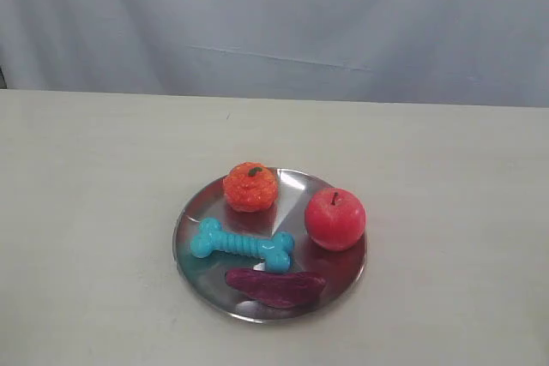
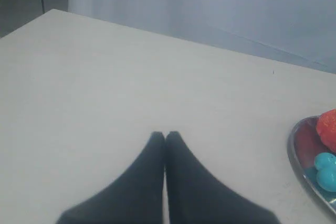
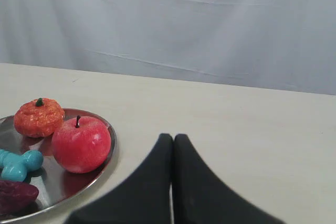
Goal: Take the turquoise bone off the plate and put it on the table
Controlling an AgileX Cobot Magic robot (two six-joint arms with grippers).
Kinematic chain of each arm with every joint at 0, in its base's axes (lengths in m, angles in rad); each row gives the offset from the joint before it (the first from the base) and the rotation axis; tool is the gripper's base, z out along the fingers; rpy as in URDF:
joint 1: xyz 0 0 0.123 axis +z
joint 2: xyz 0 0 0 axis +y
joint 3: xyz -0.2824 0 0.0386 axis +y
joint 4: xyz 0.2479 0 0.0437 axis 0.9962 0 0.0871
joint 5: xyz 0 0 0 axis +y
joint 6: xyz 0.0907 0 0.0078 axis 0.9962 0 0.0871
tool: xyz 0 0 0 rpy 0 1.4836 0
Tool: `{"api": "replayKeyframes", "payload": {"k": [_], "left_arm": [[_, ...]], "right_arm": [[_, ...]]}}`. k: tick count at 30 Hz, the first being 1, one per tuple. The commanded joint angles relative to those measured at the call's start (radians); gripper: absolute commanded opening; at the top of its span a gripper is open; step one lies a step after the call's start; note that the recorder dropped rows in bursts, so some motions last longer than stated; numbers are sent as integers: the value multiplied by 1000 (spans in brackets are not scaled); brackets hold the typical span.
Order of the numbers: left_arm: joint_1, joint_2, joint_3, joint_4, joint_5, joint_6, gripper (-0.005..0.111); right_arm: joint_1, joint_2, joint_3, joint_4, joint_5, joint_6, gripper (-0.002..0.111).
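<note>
Exterior view, A asks: where is the small turquoise rubber bone (image 1: 242, 245) with the knobby ends?

B: It lies flat on the round shiny silver metal plate (image 1: 296, 179), in the near-left part. Its ribbed shaft runs almost straight across, and 1 lobed end is close to the left rim.

A: What else is on that plate?

B: 3 more pieces. A knobbly orange fruit with a green stem (image 1: 250, 186) sits behind the bone. A glossy red apple (image 1: 334, 219) stands to the right, by the rim. A dark purple elongated piece (image 1: 274, 286) lies just in front of the bone; I cannot tell whether they touch.

A: And the plate itself?

B: It rests on the plain matte cream-beige table (image 1: 103, 177), toward the near edge, with a pale draped cloth (image 1: 274, 23) behind the table.

A: How do the 2 grippers stand?

B: Neither shows in the exterior view. In the left wrist view the left gripper (image 2: 165, 136) has its black fingers pressed tip to tip over bare tabletop, well apart from the plate. In the right wrist view the right gripper (image 3: 173, 137) is likewise closed on itself, beside the plate on the apple's side.
</note>
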Motion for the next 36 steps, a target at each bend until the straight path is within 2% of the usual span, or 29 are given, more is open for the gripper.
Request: {"api": "replayKeyframes", "payload": {"k": [1, 32, 36], "left_arm": [[-5, -1, 3, 0, -5, -2, 0], [-5, -1, 3, 0, -5, -2, 0], [-5, -1, 3, 0, -5, -2, 0]], "right_arm": [[5, -6, 4, -1, -5, -4, 0], [5, -6, 4, -1, -5, -4, 0], [5, -6, -21, -1, 60, -4, 0]]}}
